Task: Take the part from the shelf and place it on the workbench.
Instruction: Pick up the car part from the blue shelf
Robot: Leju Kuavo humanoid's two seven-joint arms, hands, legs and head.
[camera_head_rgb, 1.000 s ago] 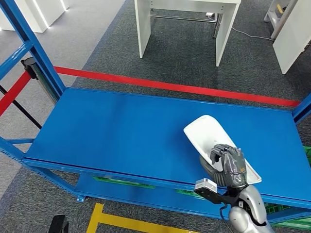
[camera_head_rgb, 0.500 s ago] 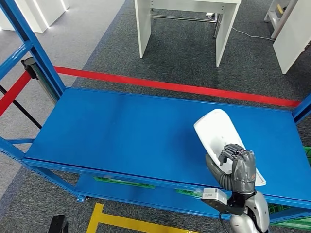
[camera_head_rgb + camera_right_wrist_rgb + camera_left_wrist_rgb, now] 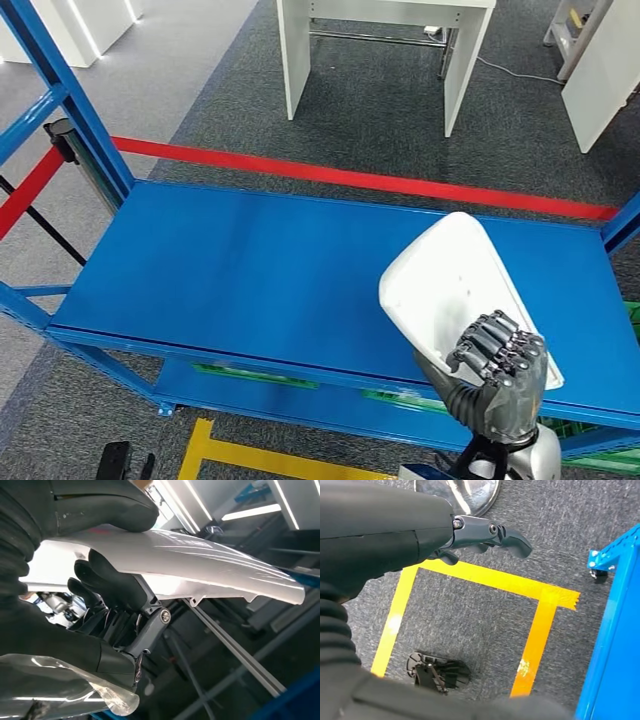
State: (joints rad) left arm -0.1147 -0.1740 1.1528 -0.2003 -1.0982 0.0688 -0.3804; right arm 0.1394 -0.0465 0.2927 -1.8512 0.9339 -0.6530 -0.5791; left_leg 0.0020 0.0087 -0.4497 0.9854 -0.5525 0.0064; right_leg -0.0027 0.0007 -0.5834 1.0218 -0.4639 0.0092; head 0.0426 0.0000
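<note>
Part gripped and tilted up off the shelf; carrying and placing are still to do.

The right hand [image 3: 494, 375] grips the white moulded part [image 3: 453, 280] by its near end, thumb on one face and fingers curled over the other, as the right wrist view shows; its far end is raised and, in my judgement, the part is clear of the blue shelf [image 3: 249, 270] or very nearly so. The pick looks almost complete, while the move to the white table [image 3: 453, 60] beyond the red barrier belt has not begun. The left hand [image 3: 486, 532] hangs over the floor beside yellow tape [image 3: 501, 580], fingers loosely extended and holding nothing. The shelf deck carries nothing else that I can see.
</note>
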